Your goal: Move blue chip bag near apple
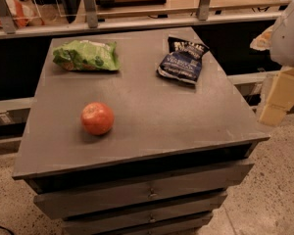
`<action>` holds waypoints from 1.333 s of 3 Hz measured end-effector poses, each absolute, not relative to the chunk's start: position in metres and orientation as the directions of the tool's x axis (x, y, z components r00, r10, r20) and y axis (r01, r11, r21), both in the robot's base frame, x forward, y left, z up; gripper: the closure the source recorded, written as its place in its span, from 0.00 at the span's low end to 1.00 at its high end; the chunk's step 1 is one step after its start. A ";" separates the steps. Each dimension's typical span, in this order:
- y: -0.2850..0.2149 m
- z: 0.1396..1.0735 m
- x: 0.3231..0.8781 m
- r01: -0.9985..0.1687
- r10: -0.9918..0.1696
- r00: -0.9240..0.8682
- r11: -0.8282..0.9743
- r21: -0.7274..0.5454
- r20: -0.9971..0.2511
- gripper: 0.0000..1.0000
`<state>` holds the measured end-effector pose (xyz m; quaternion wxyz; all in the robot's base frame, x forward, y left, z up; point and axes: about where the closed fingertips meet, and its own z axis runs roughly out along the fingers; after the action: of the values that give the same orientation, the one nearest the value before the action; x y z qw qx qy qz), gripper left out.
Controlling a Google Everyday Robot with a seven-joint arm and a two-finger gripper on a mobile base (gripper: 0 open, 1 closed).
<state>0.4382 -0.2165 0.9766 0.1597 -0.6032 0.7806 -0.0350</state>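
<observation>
With the glossy navy-blue chip bag [182, 60] lying on the grey table [152, 121] well behind-right of the round red-orange apple [97, 118], the tool [279, 99], farther right, fully open, should pinch the bag's crimped top.

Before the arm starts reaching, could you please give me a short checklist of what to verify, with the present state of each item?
1. The blue chip bag lies uncovered at the far right of the table: ok.
2. The apple is in view, front left: ok.
3. Bare surface beside the apple for the bag: ok.
4. The green bag lies off the path between them: ok.
5. The claw is above the blue chip bag: not ok; it hangs beyond the table's right edge.
6. Bag already near the apple: not ok.
</observation>
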 end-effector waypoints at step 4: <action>-0.252 0.985 0.461 -0.760 -0.720 -0.402 0.607 -0.232 -0.566 0.00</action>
<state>0.4609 -0.2518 0.9851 0.3217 -0.4420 0.8367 0.0313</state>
